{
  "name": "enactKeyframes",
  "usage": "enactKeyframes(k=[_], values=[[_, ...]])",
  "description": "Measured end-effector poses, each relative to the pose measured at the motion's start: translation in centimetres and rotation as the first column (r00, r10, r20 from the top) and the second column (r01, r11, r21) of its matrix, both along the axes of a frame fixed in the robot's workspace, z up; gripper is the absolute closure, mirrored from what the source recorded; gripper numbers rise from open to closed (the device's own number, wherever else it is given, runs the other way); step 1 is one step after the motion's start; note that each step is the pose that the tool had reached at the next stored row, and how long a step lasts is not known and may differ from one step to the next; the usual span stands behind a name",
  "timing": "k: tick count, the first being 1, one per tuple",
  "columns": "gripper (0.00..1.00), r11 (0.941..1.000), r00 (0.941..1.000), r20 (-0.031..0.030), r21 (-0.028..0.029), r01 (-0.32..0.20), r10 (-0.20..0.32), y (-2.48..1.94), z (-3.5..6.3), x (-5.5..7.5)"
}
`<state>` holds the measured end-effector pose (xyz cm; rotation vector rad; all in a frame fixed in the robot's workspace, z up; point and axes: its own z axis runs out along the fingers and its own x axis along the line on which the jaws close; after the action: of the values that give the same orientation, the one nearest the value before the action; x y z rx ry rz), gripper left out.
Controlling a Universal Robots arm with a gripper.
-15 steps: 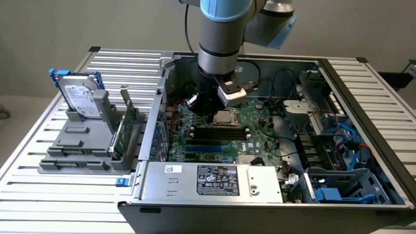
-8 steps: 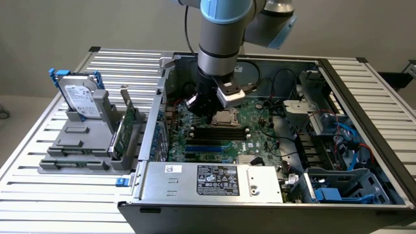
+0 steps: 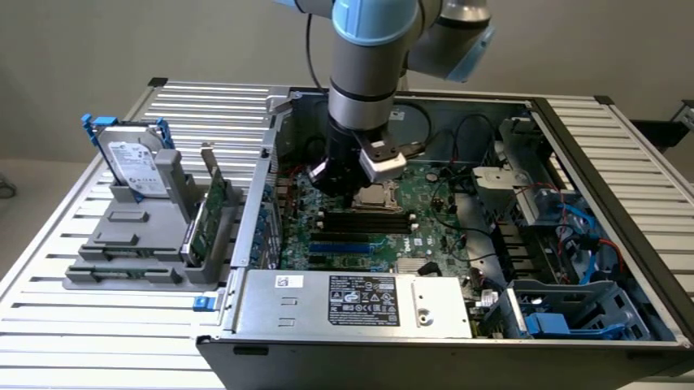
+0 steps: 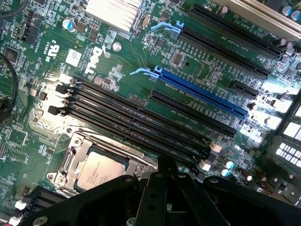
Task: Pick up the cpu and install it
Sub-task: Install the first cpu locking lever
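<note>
The pincer [image 3: 349, 188] was clenched and held nothing, hanging just above the cpu [image 4: 101, 170]. The cpu lay flat in its socket [image 4: 75, 157] on the green board [image 4: 122, 61], inside the computer case [image 3: 358, 337] on the bench [image 3: 65, 244], so it looked put in

We are reaching our arm [image 3: 363, 57] straight down from the upper centre of the exterior view, wrist vertical. Our gripper [image 3: 349, 192] is pointing downward near mid-frame, its fingers [image 4: 165, 169] pressing together, closed at the wrist view's lower edge.
</note>
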<state>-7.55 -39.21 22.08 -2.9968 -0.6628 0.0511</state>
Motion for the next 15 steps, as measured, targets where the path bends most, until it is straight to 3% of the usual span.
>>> enactKeyframes(k=[15], values=[[0.89, 1.0, 1.0, -0.0001, 0.0001, 0.006, -0.006, 0.33, -0.53, -0.12]])
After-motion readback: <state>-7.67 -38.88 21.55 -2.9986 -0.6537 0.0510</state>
